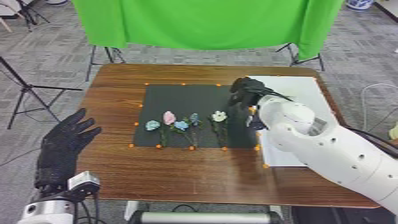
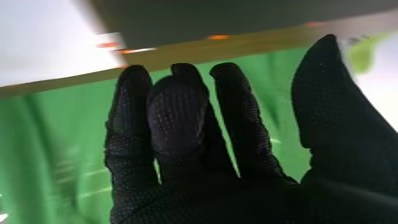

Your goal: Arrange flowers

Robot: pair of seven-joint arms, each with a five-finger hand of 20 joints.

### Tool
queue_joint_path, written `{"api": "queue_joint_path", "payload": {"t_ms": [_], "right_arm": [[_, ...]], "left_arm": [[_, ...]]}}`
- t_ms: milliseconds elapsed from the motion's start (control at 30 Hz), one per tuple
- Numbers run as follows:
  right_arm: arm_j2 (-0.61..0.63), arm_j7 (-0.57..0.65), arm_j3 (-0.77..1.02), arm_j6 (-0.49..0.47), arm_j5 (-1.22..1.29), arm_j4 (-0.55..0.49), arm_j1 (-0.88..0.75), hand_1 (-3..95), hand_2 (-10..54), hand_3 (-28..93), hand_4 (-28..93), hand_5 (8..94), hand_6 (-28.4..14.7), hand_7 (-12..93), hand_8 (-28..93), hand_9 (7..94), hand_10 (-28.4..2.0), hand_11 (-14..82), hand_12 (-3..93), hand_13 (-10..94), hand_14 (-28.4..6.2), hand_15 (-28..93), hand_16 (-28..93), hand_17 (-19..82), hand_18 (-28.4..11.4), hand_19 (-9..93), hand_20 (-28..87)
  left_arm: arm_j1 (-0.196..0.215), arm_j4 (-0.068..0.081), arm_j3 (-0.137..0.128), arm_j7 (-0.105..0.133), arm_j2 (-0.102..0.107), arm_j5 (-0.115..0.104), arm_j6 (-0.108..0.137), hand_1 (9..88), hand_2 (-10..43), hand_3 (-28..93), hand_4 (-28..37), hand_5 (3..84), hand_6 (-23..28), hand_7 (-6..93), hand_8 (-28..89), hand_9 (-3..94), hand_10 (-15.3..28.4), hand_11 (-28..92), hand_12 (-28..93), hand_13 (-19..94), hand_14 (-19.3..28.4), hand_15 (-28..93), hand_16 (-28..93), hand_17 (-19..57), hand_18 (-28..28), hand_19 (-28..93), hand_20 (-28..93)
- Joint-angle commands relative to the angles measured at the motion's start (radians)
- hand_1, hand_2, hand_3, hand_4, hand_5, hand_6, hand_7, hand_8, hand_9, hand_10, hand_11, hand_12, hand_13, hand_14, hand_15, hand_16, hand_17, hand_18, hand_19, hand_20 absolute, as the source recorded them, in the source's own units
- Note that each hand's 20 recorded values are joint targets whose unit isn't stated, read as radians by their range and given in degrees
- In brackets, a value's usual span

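My right hand (image 1: 249, 91) is over the upper right part of the black mat (image 1: 182, 94), near the white board. In the right wrist view the right hand (image 2: 204, 185) has its fingers extended, the thumb apart, and holds nothing. My left hand (image 1: 62, 150) is open at the table's left edge, away from the flowers. On the mat lie a light blue flower (image 1: 153, 125), a pink flower (image 1: 169, 118), a blue flower (image 1: 181, 125), a small blue-grey flower (image 1: 195, 119) and a white flower (image 1: 218, 116), stems pointing toward the front edge.
The white board (image 1: 282, 159) lies on the brown table (image 1: 178, 175) at the right, partly under my right arm. Orange markers dot the edges of mat and board. A green cloth (image 1: 204, 25) hangs behind the table, with tripods around it.
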Motion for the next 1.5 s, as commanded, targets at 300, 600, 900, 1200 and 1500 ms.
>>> {"api": "queue_joint_path", "payload": {"t_ms": [300, 600, 900, 1200, 1500], "right_arm": [[0.103, 0.133, 0.094, -0.18, 0.06, 0.126, 0.017, 21.8, -4.2, 93, -23, 33.0, -0.7, 17, -14, 33.0, -17.3, 6.6, 11.5, 66, -9.3, 86, 8, 27, -21.6, 93, 5], [0.142, 0.167, 0.054, -0.129, 0.078, 0.136, 0.031, 21.6, -3.8, 93, -24, 31.8, -1.2, 17, -14, 32.1, -17.3, 6.0, 12.0, 65, -9.4, 87, 8, 26, -21.5, 93, 4], [0.202, 0.114, -0.119, 0.141, 0.117, 0.124, 0.131, 22.2, -4.0, 93, -23, 34.4, -1.0, 18, -14, 34.9, -16.3, 7.5, 12.4, 66, -9.6, 89, 7, 26, -21.6, 93, 5], [0.218, 0.132, -0.108, 0.133, 0.122, 0.132, 0.157, 23.3, -4.3, 93, -23, 37.1, -0.4, 19, -15, 38.0, -15.4, 8.7, 11.9, 67, -9.8, 89, 8, 26, -21.3, 93, 4], [0.181, 0.179, 0.096, -0.138, 0.117, 0.153, 0.028, 22.7, -4.5, 93, -22, 33.2, -0.2, 18, -15, 33.5, -16.1, 6.8, 12.2, 64, -10.1, 89, 7, 24, -21.0, 93, 1]], "left_arm": [[0.009, -0.007, 0.002, -0.015, -0.002, 0.002, 0.0, 24.8, 6.4, 83, -21.3, 38.1, 9.4, 17.2, -12, 35.5, 18.3, 28, 8, 28, 25.3, 50, -10, -9.1, 23.3, 57, 0], [0.001, -0.005, 0.006, -0.024, -0.011, 0.006, -0.008, 24.9, 6.3, 83, -21.0, 38.4, 9.6, 17.0, -12, 35.6, 18.4, 28, 8, 28, 25.4, 51, -10, -9.1, 23.2, 58, 0], [-0.011, -0.001, 0.012, -0.029, -0.013, 0.012, -0.015, 25.0, 6.3, 83, -21.0, 38.6, 9.7, 16.7, -11, 35.7, 18.4, 28, 8, 28, 25.4, 51, -10, -9.2, 23.3, 58, 0], [-0.015, -0.001, 0.012, -0.03, -0.016, 0.016, -0.02, 25.2, 6.3, 83, -21.0, 38.9, 9.8, 16.6, -11, 35.9, 18.5, 28, 8, 28, 25.5, 51, -10, -9.2, 23.2, 58, -1], [-0.013, 0.0, 0.015, -0.026, -0.016, 0.01, -0.02, 25.1, 6.2, 83, -20.8, 39.1, 9.9, 16.4, -11, 36.1, 18.5, 28, 8, 28, 25.5, 51, -10, -9.2, 23.3, 58, -1]]}}
